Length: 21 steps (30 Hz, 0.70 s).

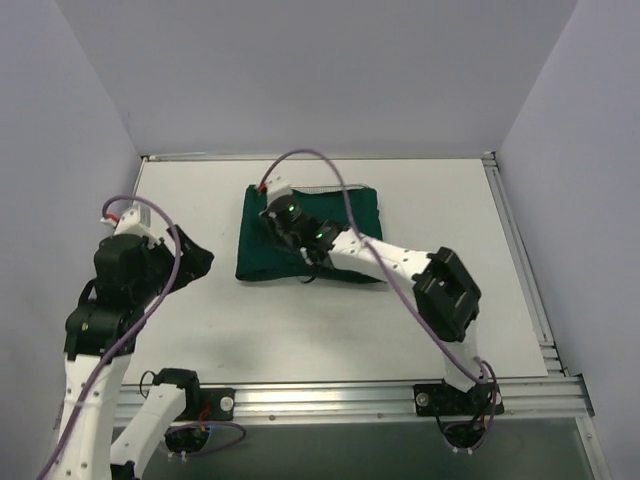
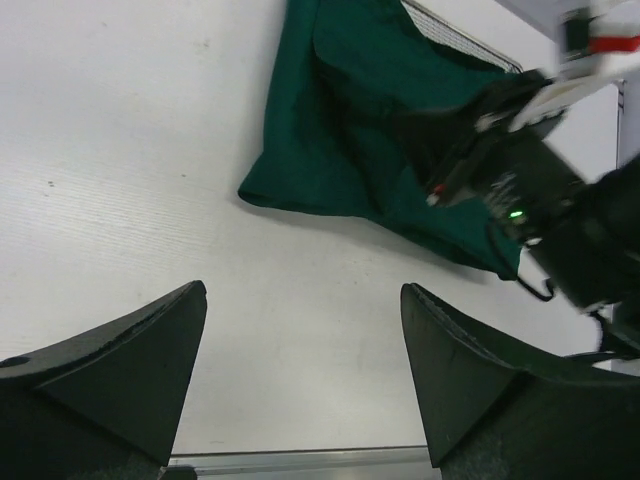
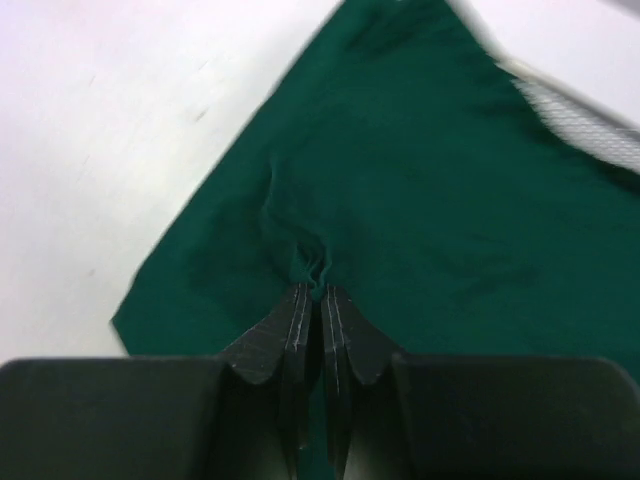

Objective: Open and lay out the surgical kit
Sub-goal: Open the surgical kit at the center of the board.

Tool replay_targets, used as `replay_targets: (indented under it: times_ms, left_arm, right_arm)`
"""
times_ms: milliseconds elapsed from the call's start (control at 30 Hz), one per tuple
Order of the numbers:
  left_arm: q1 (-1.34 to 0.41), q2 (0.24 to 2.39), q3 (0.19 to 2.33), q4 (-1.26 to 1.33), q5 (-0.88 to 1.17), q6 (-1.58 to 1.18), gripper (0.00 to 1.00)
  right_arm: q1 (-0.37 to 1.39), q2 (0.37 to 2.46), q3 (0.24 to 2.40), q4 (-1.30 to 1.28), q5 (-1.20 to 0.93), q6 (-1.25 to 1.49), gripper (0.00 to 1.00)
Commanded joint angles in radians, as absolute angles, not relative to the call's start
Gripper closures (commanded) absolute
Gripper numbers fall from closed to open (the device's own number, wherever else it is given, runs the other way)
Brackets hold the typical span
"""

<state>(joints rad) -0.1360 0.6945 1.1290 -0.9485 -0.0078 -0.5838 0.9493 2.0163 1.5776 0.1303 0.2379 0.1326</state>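
Looking at the top external view, you find the dark green cloth wrap [image 1: 355, 215] lying on the white counter [image 1: 200, 330], around the middle and toward the far edge. The wrap covers nearly all of the rectangular silver wire-mesh tray [image 3: 590, 125]. Only a narrow strip of mesh shows along the far side of the cloth; in the right wrist view that strip sits at the upper right.

Right arm [image 1: 400, 262]: it reaches from its base at the near right, across the counter and over the wrap. The right claw [image 3: 318, 290] is pressed together on the cloth. In the right wrist view the black right fingers [image 3: 270, 345] meet at their tips with a small gathered fold of green fabric pinched between them. Creases run from the fold into the surrounding cloth. The pinch sits inside the wrap, away from its edges, and one corner of the cloth shows at the lower left of that view.

Left arm [image 1: 120, 290]: it stands at the left side of the counter, well apart from the wrap. The left claw [image 2: 303, 290] is spread wide and holds nothing. Bare counter shows between the black left fingers [image 2: 130, 360], and the nearest corner of the wrap lies beyond them, not touching
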Motion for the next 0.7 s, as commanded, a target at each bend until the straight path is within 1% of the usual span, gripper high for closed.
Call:
replay_targets:
  times_ms: [0, 67, 100, 167, 200, 233, 300, 333, 367, 400, 433, 467, 533, 567, 600, 633, 667]
  left_arm:
    - [-0.144, 0.817, 1.117, -0.842, 0.153, -0.561, 0.13]
    - [-0.161, 0.864, 1.111, -0.812, 0.187, -0.566, 0.14]
    - [-0.172, 0.877, 1.108, -0.781, 0.193, -0.574, 0.17]
    - [-0.225, 0.922, 1.111, -0.75, 0.195, -0.58, 0.2]
    - [-0.254, 0.945, 1.117, -0.73, 0.184, -0.581, 0.2]
    - [-0.326, 0.998, 1.143, -0.723, 0.169, -0.583, 0.19]
    - [-0.411, 1.064, 1.176, -0.706, 0.108, -0.583, 0.17]
    - [-0.454, 1.131, 1.208, -0.697, 0.089, -0.584, 0.16]
    - [-0.532, 1.164, 1.224, -0.68, 0.072, -0.586, 0.15]
    - [-0.564, 1.199, 1.238, -0.649, 0.052, -0.586, 0.14]
    - [-0.595, 1.268, 1.253, -0.634, 0.049, -0.581, 0.13]
    - [-0.653, 1.3, 1.288, -0.614, 0.046, -0.578, 0.12]
    - [-0.705, 1.409, 1.333, -0.589, 0.009, -0.552, 0.12]
    - [-0.754, 1.445, 1.383, -0.584, -0.018, -0.542, 0.11]
    - [-0.77, 1.484, 1.408, -0.583, -0.035, -0.526, 0.11]
    - [-0.782, 1.553, 1.432, -0.581, -0.035, -0.522, 0.11]
    - [-0.793, 1.583, 1.454, -0.574, -0.032, -0.519, 0.11]
  right_arm:
    - [0.798, 1.778, 1.523, 0.161, 0.342, 0.233, 1.0]
    - [0.727, 1.683, 1.461, 0.128, 0.365, 0.261, 1.0]
    - [0.651, 1.654, 1.438, 0.115, 0.397, 0.273, 1.0]
    - [0.574, 1.553, 1.352, 0.082, 0.454, 0.285, 1.0]
    - [0.49, 1.522, 1.321, 0.069, 0.497, 0.291, 1.0]
    - [0.445, 1.461, 1.29, 0.057, 0.512, 0.302, 1.0]
    - [0.359, 1.413, 1.209, 0.012, 0.578, 0.319, 1.0]
    - [0.278, 1.379, 1.186, 0.005, 0.616, 0.337, 1.0]
    - [0.235, 1.368, 1.166, -0.074, 0.655, 0.357, 1.0]
    - [0.191, 1.359, 1.125, -0.089, 0.672, 0.368, 1.0]
    - [0.108, 1.345, 1.1, -0.094, 0.686, 0.364, 1.0]
    - [0.074, 1.347, 1.083, -0.121, 0.705, 0.371, 0.99]
    - [0.006, 1.353, 1.054, -0.152, 0.724, 0.371, 0.97]
    - [-0.08, 1.353, 1.046, -0.155, 0.691, 0.358, 0.74]
    - [-0.103, 1.35, 1.026, -0.134, 0.649, 0.329, 0.54]
    - [-0.112, 1.348, 1.028, -0.118, 0.623, 0.305, 0.41]
    - [-0.112, 1.35, 1.038, -0.13, 0.621, 0.299, 0.25]
